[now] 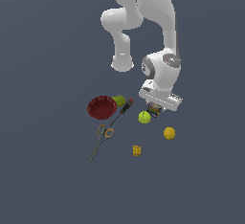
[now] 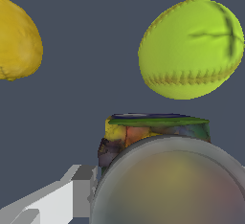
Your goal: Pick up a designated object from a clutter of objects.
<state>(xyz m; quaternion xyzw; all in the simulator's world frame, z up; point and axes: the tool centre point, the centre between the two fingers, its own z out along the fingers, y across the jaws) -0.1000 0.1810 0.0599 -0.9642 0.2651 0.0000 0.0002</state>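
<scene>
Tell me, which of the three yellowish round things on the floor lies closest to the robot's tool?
The yellow-green ball with stitched seams. It sits right beside the tool and the colourful can; the yellow round fruit and the green fruit by the red bowl lie farther off.

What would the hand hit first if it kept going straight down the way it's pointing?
Most likely the colourful can. The hand points down directly over it, and the wrist view shows one finger already beside its wall, so contact may have begun; depth is unclear.
</scene>
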